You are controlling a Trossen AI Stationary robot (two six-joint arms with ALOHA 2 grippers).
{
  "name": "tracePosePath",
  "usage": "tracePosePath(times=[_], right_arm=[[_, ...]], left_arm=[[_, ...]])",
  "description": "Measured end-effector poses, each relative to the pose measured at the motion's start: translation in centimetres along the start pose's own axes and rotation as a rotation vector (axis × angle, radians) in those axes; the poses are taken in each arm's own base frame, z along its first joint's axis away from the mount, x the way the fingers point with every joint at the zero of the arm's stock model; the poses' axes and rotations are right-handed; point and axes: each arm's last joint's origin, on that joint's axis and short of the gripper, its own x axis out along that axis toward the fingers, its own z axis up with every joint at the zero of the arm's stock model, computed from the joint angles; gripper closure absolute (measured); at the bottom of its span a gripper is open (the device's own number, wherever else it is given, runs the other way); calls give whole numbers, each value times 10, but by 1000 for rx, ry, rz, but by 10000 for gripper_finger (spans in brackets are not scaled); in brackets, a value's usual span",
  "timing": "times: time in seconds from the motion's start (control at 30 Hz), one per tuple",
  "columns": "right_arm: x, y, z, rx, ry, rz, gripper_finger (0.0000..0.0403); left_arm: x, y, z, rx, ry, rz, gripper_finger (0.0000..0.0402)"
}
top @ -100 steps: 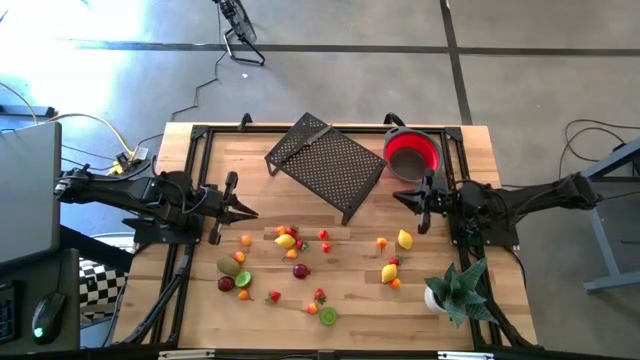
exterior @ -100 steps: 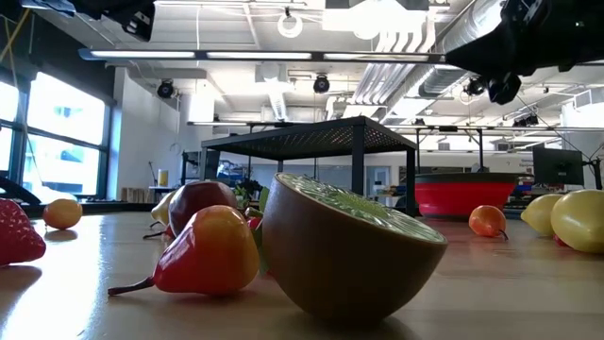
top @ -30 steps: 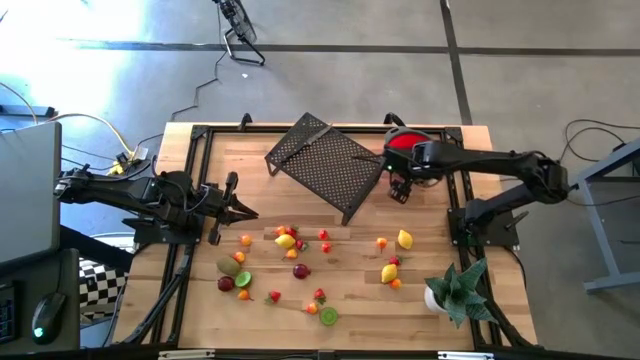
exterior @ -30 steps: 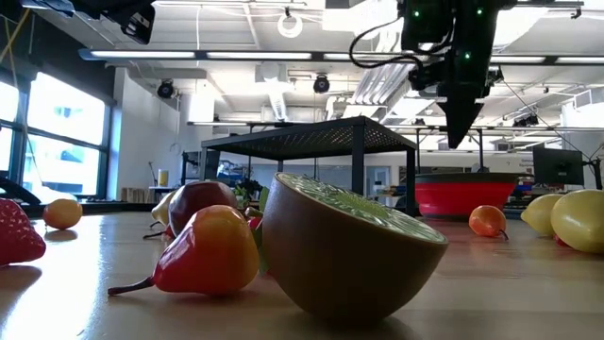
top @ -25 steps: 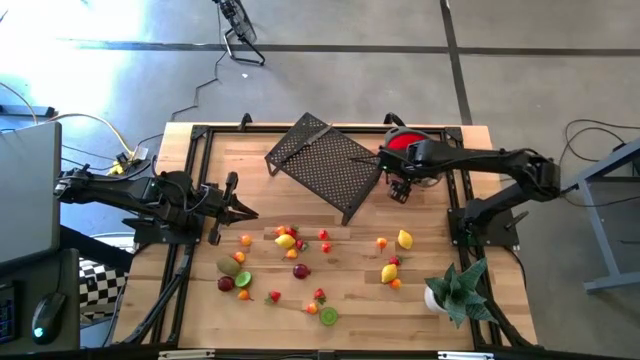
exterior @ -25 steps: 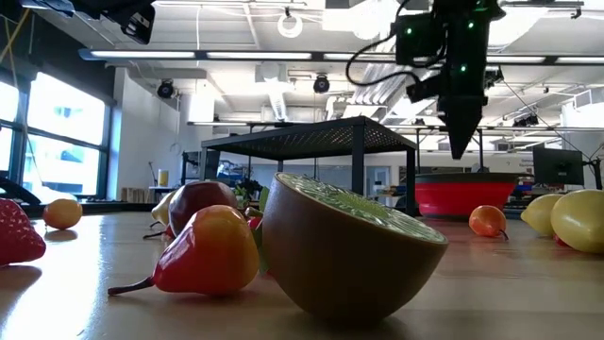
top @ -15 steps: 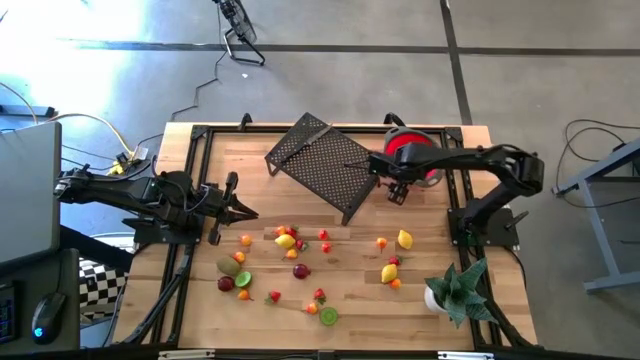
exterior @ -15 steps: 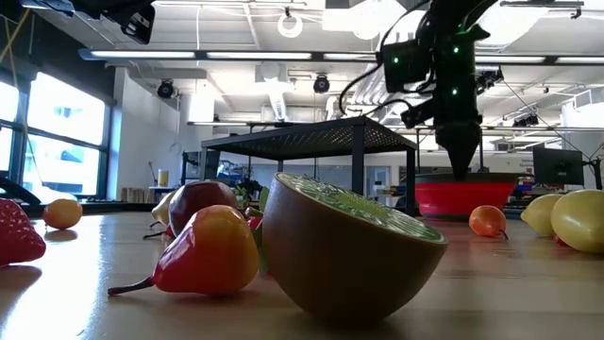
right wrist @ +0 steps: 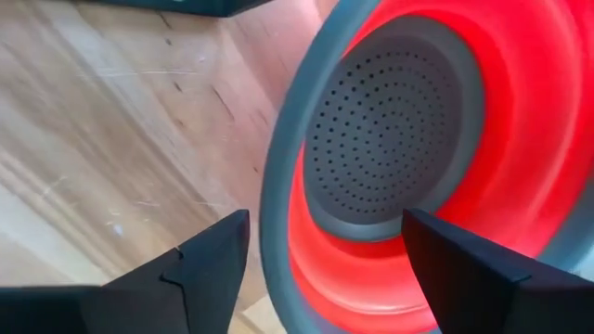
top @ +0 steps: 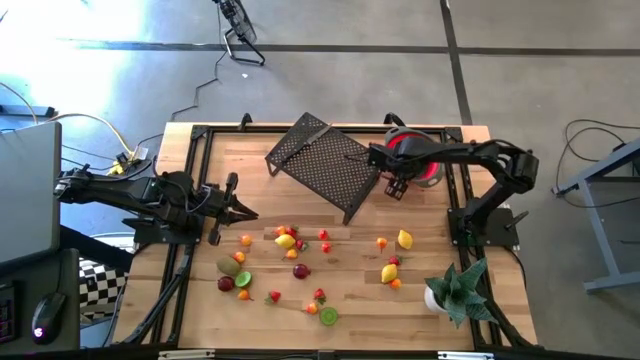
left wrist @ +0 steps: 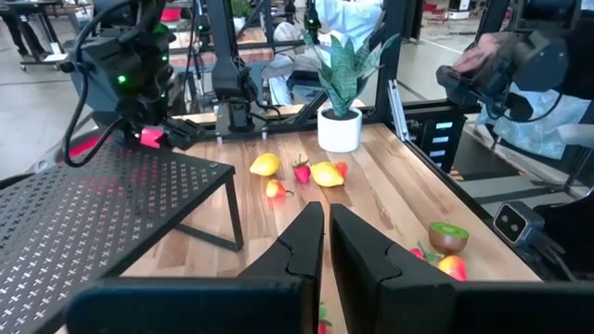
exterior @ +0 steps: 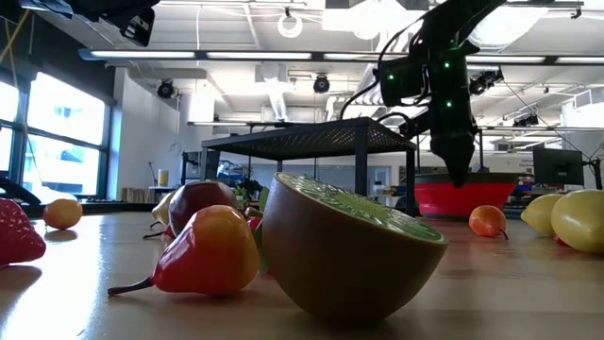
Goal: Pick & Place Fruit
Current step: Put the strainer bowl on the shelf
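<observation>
Several small toy fruits (top: 300, 252) lie scattered on the near half of the wooden table; in the low view a halved kiwi (exterior: 349, 247) and a red pear (exterior: 203, 250) sit close to the camera. The red bowl (right wrist: 436, 139), with a grey rim (right wrist: 277, 186) and a perforated grey bottom, stands at the far right. My right gripper (top: 397, 187) hangs open above the bowl's rim, pointing steeply down, one finger over the table and the other over the bowl's inside, touching nothing. My left gripper (top: 245, 211) waits shut at the table's left side, level and holding nothing.
A black mesh stand (top: 325, 165) stands on legs just left of the bowl, close to my right gripper. A spiky green plant in a white pot (top: 452, 290) stands at the near right corner. Bare wood lies between the stand and the fruit.
My right gripper has sunk toward the red bowl and tipped more steeply downward, its arm swinging toward the table's left. Its fingers have opened apart. The bowl and the fruit have not moved.
</observation>
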Motion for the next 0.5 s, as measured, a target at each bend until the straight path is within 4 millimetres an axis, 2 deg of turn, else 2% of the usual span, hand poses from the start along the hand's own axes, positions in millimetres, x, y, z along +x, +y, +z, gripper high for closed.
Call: tracePosePath(times=[0.5], right_arm=[[1, 0, 1, 6, 0, 44, 292]], left_arm=[[0, 0, 0, 0, -1, 0, 382]])
